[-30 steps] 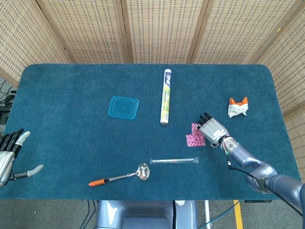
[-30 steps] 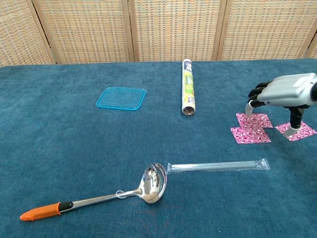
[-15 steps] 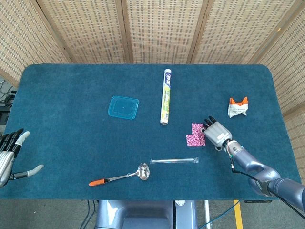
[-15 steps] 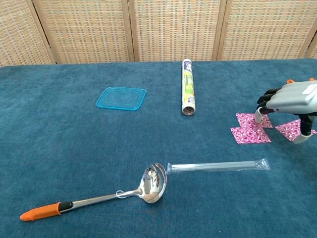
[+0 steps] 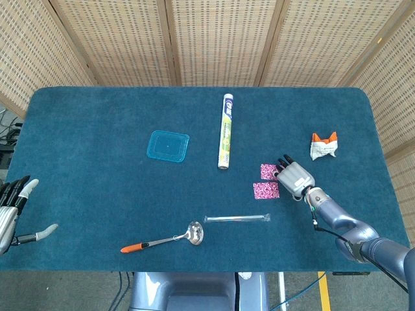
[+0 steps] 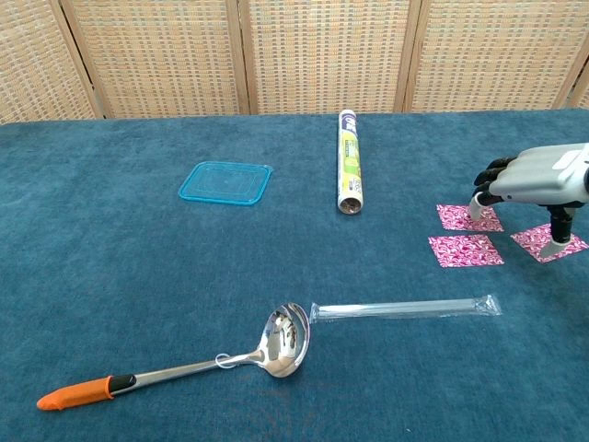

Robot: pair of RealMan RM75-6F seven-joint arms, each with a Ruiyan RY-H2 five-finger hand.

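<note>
Now the two pink patterned squares (image 6: 469,234) by the right hand's (image 6: 538,178) fingertips lie apart instead of overlapping, so the hand, open and holding nothing, seems to have slid one free, a third square (image 6: 549,243) under its thumb.

Roll (image 6: 349,161) label print too small, unreadable.

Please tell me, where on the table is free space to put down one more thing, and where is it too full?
Free: the blue cloth between the blue lid and the ladle, and the wide strip left of both. Crowded: the right side, where the right robot hand hovers over the pink squares, near the wrapped straw and the roll.
</note>
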